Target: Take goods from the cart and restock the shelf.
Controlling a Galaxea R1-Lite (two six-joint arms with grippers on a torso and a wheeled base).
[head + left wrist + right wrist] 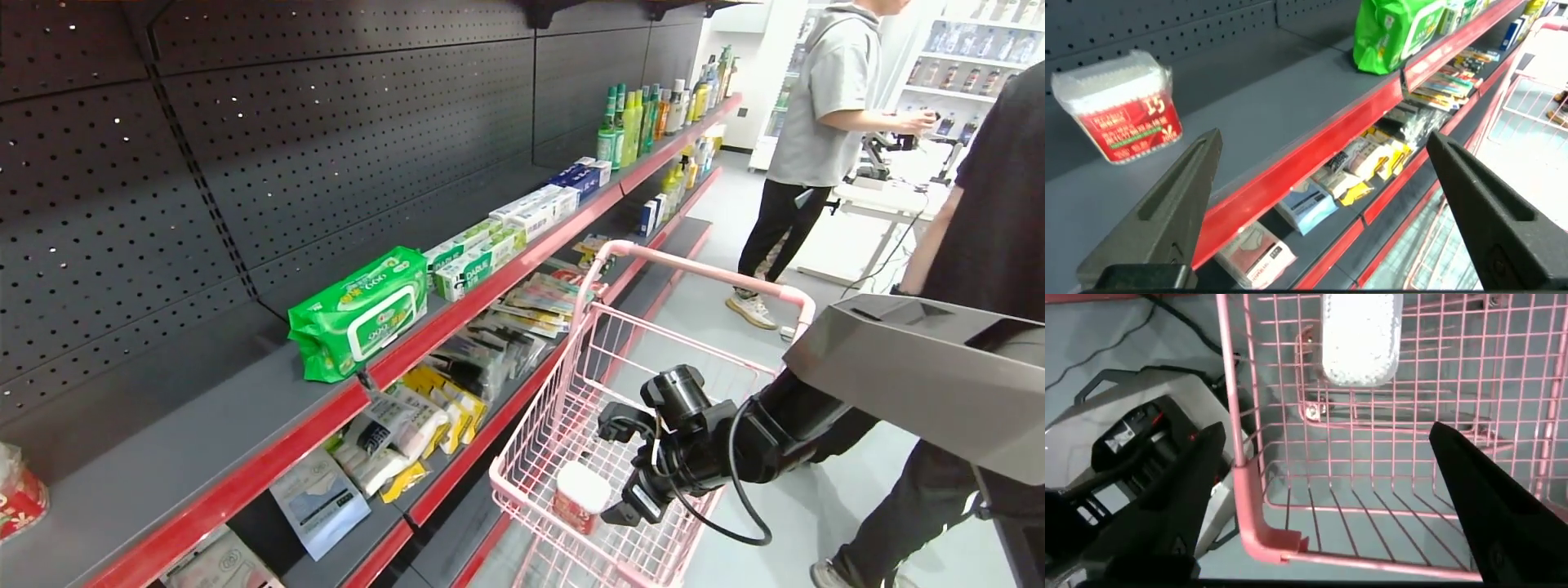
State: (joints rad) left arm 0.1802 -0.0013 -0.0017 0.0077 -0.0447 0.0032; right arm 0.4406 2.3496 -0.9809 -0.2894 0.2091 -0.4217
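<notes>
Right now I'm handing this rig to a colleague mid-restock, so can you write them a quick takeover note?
Left claw: open, empty, at the top shelf, beside a red-and-white tub standing on it.
Right claw: open, empty, above the pink cart, over the white-lidded tub in its basket.
Done: one tub is on the shelf.
Left: grasp the cart's tub, probably with the right claw, and shelve it.

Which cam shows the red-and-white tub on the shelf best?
Left wrist view: the tub stands whole on the grey shelf. Head view catches a cropped sliver at the picture's left edge. Right wrist view faces into the pink cart.
</notes>
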